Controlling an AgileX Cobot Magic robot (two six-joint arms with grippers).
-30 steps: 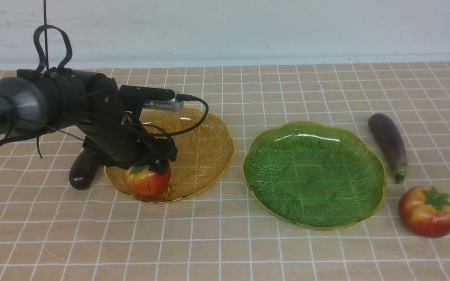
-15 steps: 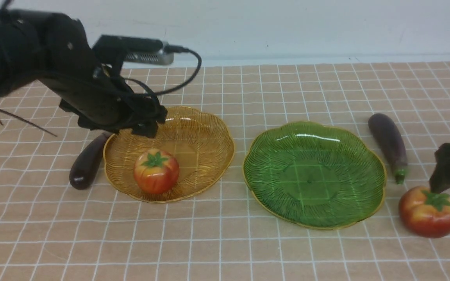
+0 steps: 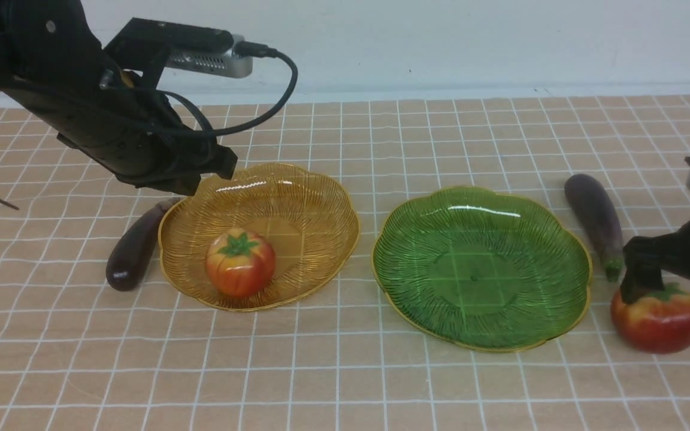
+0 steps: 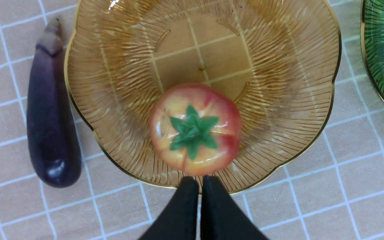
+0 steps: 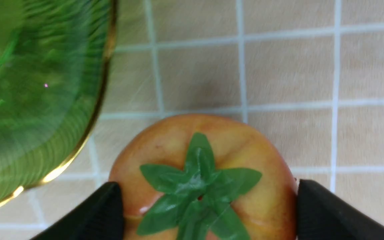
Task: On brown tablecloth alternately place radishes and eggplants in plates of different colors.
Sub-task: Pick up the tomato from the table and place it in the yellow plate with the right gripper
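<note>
**A:** Since only one of the four pieces sits in a plate, I'd call this about a quarter done.

**B:** Which piece?

**A:** The left radish (image 3: 240, 263). It stands leaf-up in the amber plate (image 3: 333, 209), toward the near side.

**B:** And the left gripper (image 3: 201, 173)?

**A:** It hangs above that plate's far-left rim with its jaws pressed together and nothing between them. Its wrist view shows that plainly.

**B:** What is outside the plates?

**A:** Three things, two of them on the cloth (image 3: 345, 371).
- The left eggplant (image 3: 132, 251) lies just beside the amber plate's left rim.
- The right eggplant (image 3: 593, 215) lies to the right of the green plate (image 3: 483, 269), near it but apart, with its green stem pointing toward us.
- The right radish (image 3: 656, 320) is just in front of that stem, off the green plate's near-right rim.

**B:** Anything in the green plate?

**A:** No, it holds nothing.

**B:** What about the right gripper (image 3: 674, 287)?

**A:** It is low over the right radish with its jaws spread wide. One finger stands at each flank, close against the skin. The radish is held between the fingers, just off the cloth.

**B:** So what is the step in hand?

**A:** It looks like the pick of the right radish, probably bound for the green plate. After that both eggplants are yet to go, one to each plate by my guess.
</note>
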